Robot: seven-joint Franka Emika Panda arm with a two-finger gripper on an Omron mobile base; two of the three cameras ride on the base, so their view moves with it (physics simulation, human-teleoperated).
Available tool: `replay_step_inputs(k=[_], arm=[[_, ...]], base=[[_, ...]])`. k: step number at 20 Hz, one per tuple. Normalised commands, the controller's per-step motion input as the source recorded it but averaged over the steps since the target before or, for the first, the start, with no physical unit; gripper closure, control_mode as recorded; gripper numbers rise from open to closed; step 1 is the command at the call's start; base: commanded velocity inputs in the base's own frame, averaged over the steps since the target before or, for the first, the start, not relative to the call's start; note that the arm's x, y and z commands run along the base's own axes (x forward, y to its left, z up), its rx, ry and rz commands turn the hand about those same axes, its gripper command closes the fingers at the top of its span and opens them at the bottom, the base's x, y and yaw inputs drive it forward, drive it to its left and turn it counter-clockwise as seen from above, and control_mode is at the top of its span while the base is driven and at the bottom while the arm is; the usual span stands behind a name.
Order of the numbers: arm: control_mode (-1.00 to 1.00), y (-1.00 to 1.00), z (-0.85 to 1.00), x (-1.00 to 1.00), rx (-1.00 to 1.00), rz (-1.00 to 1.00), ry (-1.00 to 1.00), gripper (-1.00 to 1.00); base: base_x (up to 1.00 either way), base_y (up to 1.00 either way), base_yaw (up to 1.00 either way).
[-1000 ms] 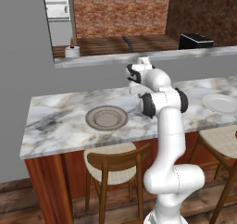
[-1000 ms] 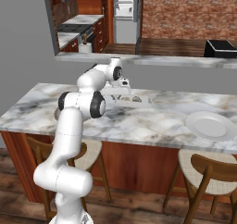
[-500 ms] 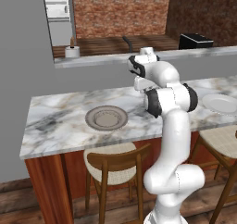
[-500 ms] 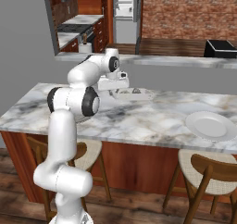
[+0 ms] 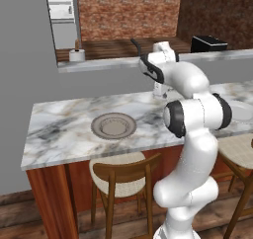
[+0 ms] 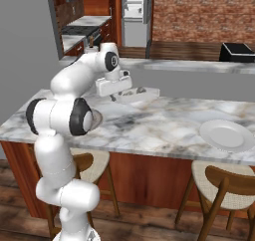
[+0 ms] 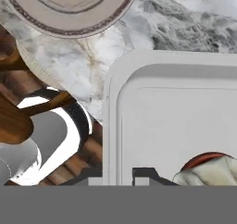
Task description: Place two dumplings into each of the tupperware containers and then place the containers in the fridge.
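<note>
My gripper is shut on the rim of one pale tupperware container, which hangs a little above the marble counter. Part of one dumpling shows at the near end of its floor. In the right base view the gripper grips this container by its left end, and small dark-shaded dumplings lie inside. The arm hides the container in the left base view. The fridge stands far back beyond the raised ledge.
A round grey-brown plate lies on the counter left of the arm. A white plate lies at the right end. Wooden stools stand under the counter's front edge. A black appliance sits behind the ledge.
The arm has swung and the hand has turned. The container has come up slightly off the counter with the gripper still closed on it.
</note>
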Motion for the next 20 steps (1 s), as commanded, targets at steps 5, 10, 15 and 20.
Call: replay_step_inputs(k=[5, 10, 15, 20], arm=[[-1.0, 0.0, 0.52, -1.0, 0.06, 0.32, -0.02, 1.0], [-1.0, 0.0, 0.55, -1.0, 0.18, 0.23, 0.0, 1.0], [-1.0, 0.0, 0.46, -1.0, 0.13, 0.21, -0.02, 1.0], [-1.0, 0.01, 0.47, -1.0, 0.0, 0.1, -0.18, 1.0]], base=[[0.0, 0.0, 0.0], [0.0, 0.0, 0.0], [0.0, 0.0, 0.0], [0.0, 0.0, 0.0]])
